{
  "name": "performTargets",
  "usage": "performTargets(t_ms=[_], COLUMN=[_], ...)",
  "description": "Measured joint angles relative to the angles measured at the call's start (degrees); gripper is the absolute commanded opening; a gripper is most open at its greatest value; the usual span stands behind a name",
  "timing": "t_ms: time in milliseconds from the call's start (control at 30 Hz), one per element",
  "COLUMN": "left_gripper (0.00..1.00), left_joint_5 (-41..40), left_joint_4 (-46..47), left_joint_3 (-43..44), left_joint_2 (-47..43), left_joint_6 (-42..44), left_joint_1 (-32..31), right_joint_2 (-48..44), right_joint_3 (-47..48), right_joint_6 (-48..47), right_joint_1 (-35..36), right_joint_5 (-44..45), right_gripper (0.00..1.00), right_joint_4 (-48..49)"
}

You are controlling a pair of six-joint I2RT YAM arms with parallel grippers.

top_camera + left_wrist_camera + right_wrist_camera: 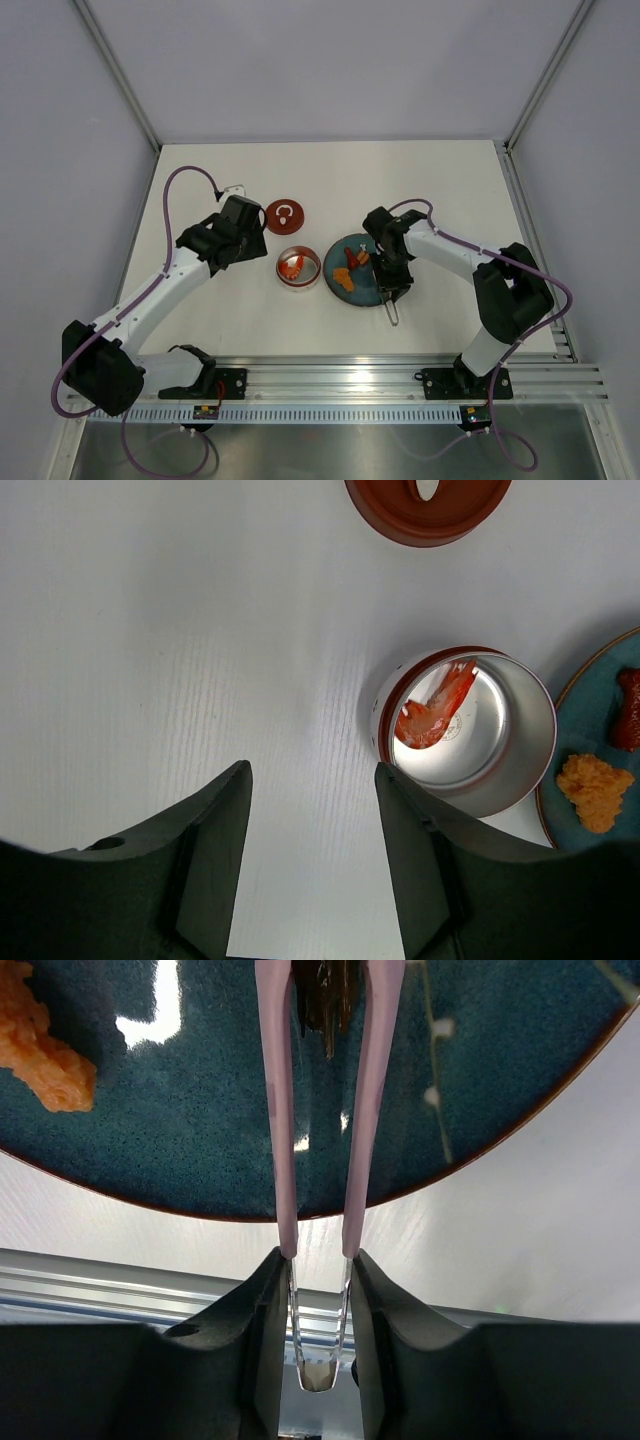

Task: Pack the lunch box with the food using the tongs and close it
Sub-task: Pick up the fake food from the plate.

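The left gripper [312, 780] hangs above the white table [450, 200] with its fingers apart and nothing between them. It is on the left side of the table, near the lid and the lunch box but touching neither.

The dark red lid [284, 216] lies flat on the table with its white loop facing up. It sits apart from the lunch box, a little farther from the arm bases.

The lunch box [312, 272] stands upright and open just to the left of the plate. It is a small round steel tin with a reddish rim. The left wrist view shows one thing inside it: a red-orange piece of food [435, 710] leaning against the shiny inner wall. The rest of the floor is bare metal.

The teal plate [365, 290] sits just beside the tin and holds the rest of the food. An orange crumbly piece [595, 790] lies near the edge closest to the tin, and a red piece [628, 710] sits a little farther in. A dark brown piece [325, 1000] lies between the two arms of the tongs. It is cut off by the top of the right wrist view, so I cannot tell whether the tips are pinching it.

The pale pink tongs [280, 1110] reach in over the plate from its near right edge. The right gripper [318, 1260] is clamped on them — one finger presses each arm from outside, close to the hinge end, which pokes out behind the fingers.
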Motion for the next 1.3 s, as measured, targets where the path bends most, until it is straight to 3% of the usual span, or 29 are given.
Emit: performTargets(t_ms=[367, 767, 1300], left_gripper=[0.56, 0.56, 0.56], left_joint_5=[0.00, 0.02, 0.04], left_joint_4=[0.02, 0.02, 0.02], left_joint_3=[0.00, 0.00, -0.17], left_joint_2=[0.35, 0.74, 0.72], left_joint_6=[0.04, 0.35, 0.28], left_joint_1=[0.00, 0.00, 1.57], right_joint_2=[-0.59, -3.41, -2.62], right_joint_3=[1.77, 7.63, 21.88], right_joint_6=[0.04, 0.63, 1.99], right_joint_1=[0.04, 1.60, 9.25], right_joint_5=[0.59, 2.47, 5.16], right_gripper=[0.01, 0.00, 0.00], right_joint_4=[-1.95, -5.60, -9.35])
